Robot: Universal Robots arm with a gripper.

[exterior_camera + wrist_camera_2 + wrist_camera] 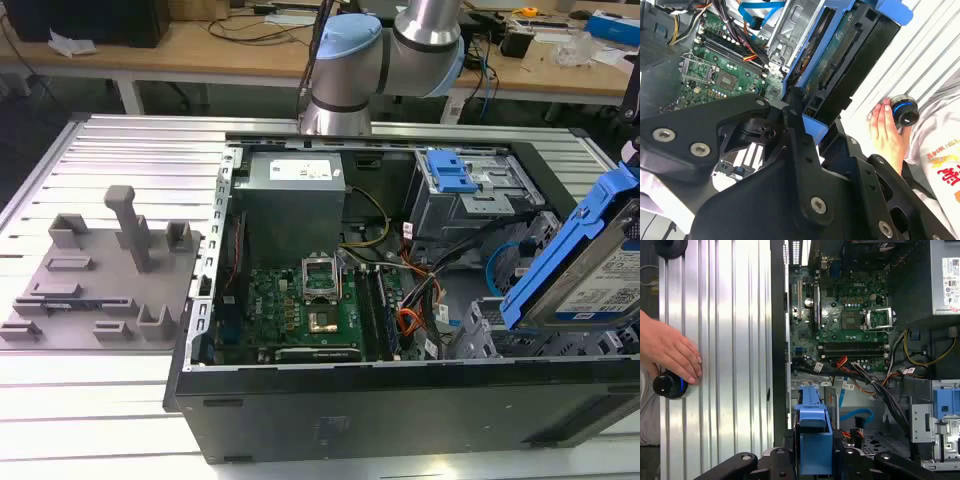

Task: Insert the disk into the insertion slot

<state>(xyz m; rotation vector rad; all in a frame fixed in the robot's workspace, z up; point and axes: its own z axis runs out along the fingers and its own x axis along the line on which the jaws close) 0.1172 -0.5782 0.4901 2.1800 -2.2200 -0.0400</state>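
Observation:
The disk [590,265], a silver-grey drive in a bright blue carrier, hangs steeply tilted at the exterior view's right, over the open computer case. Its lower end is just above the insertion slot [490,335], a light grey perforated cage at the case's near right corner. In the second wrist view my gripper [812,112] is shut on the disk [840,55], with one black finger [792,100] pressed on the blue frame. The first wrist view shows the disk [815,440] edge-on between the gripper's black links, with the perforated cage [872,442] beside it.
A darker cage with a blue latch [450,172] stands behind the slot. Cables [420,300] and the motherboard [310,305] lie inside the case. A person's hand [670,350] rests by a round knob [669,385] on the ribbed table. A grey fixture plate [95,280] sits at the exterior view's left.

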